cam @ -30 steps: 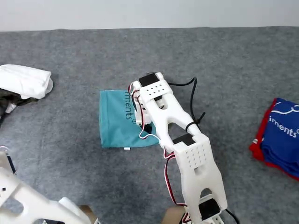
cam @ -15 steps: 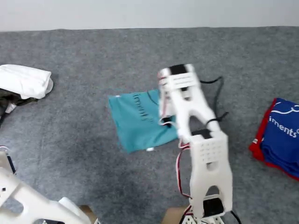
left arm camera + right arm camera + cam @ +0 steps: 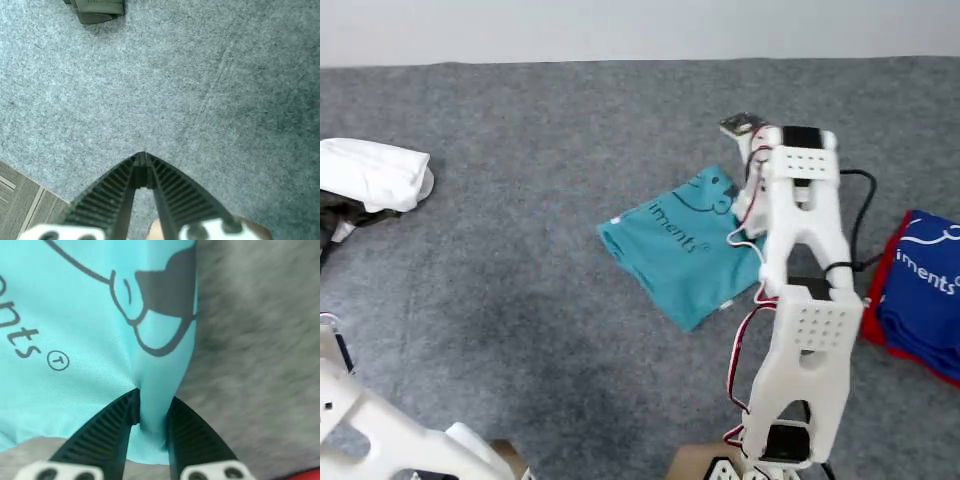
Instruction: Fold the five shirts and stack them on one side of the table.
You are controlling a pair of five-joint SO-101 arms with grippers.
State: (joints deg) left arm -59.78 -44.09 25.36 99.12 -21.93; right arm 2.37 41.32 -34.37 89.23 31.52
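A folded teal shirt (image 3: 682, 243) lies on the grey table, turned at an angle, right of centre. My right gripper (image 3: 748, 205) is shut on its right edge; the right wrist view shows the teal shirt (image 3: 90, 340) pinched between the black fingers (image 3: 112, 425) of the right gripper (image 3: 149, 426). A stack of folded blue and red shirts (image 3: 918, 292) sits at the right edge. A white shirt (image 3: 372, 172) and a dark one (image 3: 348, 217) lie at the far left. My left gripper (image 3: 145, 167) hovers shut over bare carpet, holding nothing.
The left arm's white body (image 3: 380, 430) fills the lower left corner. An olive-dark shirt (image 3: 95, 9) lies beyond the left gripper. The carpet's edge and floor (image 3: 20, 200) show close to the left gripper.
My right gripper has dragged the teal shirt rightward toward the blue and red stack, rotating it as it went. The left arm has stayed still.
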